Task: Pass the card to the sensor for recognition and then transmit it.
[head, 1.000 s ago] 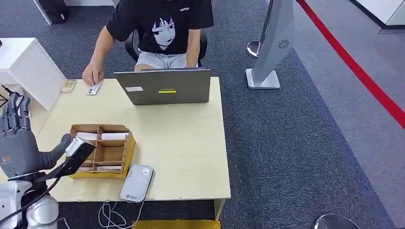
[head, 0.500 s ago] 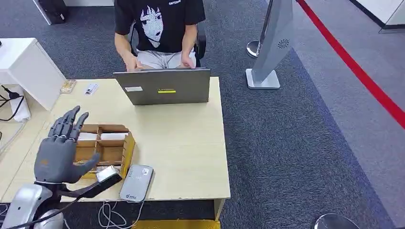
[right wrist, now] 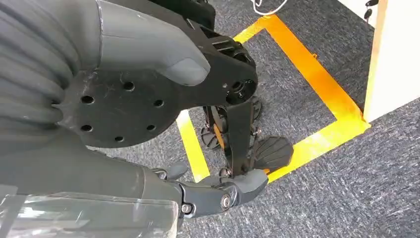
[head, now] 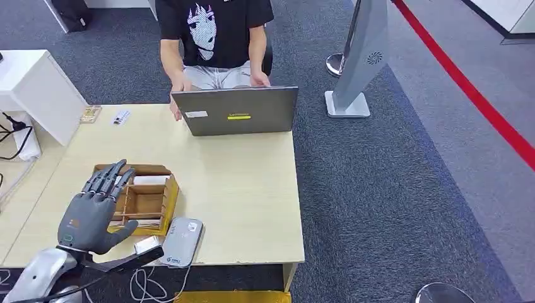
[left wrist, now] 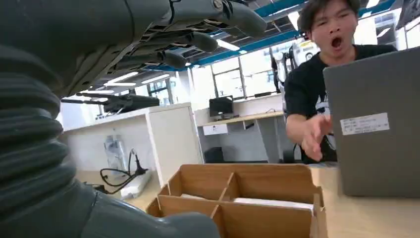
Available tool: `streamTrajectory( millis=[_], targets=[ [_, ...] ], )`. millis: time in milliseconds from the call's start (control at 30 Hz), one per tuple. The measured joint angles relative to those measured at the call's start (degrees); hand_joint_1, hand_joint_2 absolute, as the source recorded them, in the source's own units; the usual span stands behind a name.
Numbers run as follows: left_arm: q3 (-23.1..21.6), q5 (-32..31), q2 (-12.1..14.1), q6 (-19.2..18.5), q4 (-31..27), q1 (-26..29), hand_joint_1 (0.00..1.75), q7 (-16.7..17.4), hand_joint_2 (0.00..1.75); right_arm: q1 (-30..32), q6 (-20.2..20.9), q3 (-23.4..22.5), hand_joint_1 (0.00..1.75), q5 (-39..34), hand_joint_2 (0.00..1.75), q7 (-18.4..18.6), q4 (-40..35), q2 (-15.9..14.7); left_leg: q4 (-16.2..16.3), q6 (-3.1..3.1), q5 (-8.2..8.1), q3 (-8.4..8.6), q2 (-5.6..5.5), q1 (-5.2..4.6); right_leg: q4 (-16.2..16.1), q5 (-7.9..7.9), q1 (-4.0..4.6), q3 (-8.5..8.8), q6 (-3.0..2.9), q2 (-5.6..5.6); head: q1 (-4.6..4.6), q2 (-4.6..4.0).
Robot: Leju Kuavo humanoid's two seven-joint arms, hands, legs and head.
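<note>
I have the robot's left hand (head: 94,211) raised over the near left part of the pale wooden table (head: 240,189), its thumb holding nothing while the other fingers (head: 108,178) fan out straight above the cardboard divider box (head: 165,201). The left wrist's camera mount shows at the table's front edge, just beside the grey card reader (head: 181,242), apparently level with its near left corner; I cannot tell whether the two touch. At the far side a person (head: 214,31) in a black printed T-shirt sits behind an open grey laptop (head: 235,112). Two small cards (head: 121,117) lie near the table's far left corner. My right hand (right wrist: 218,196) hangs over carpet marked with yellow tape, fingers curled in, holding nothing.
</note>
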Motion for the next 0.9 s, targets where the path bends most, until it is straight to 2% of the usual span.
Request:
streamTrajectory(
  millis=[233,400,567,900],
  targets=[
    [-0.02,-0.39,0.57,-0.42,1.46,0.26,0.0,1.36,1.75,-0.01,0.0,-0.48,0.0,0.28,1.75,0.0,-0.15,0.18,0.0,0.0,0.0,0.0,0.0,0.0,0.0,0.0,0.0,0.01,0.0,0.0,-0.02,0.0],
    [0.04,-1.12,1.03,-2.69,6.24,0.26,0.0,3.08,1.75,-0.06,-0.09,-0.74,0.0,1.53,1.75,0.0,-0.24,0.31,0.0,0.0,0.0,-0.01,0.0,0.0,0.0,0.01,0.0,0.01,0.0,0.0,-0.02,0.0],
    [0.39,-0.77,1.68,-3.41,11.97,0.71,0.0,2.43,1.75,-0.11,0.11,-0.81,0.0,2.62,1.75,0.11,-0.26,0.33,-0.01,-0.01,0.01,-0.01,0.0,0.01,0.01,0.01,0.0,0.0,0.0,0.0,0.0,0.0],
    [0.42,-0.74,1.73,-4.24,16.35,1.13,0.0,2.16,1.75,-0.26,0.37,-0.9,0.0,3.21,1.75,0.15,-0.28,0.33,-0.01,0.0,0.01,-0.04,-0.01,0.0,0.01,0.01,0.0,-0.01,0.0,-0.01,-0.02,0.0]
  ],
)
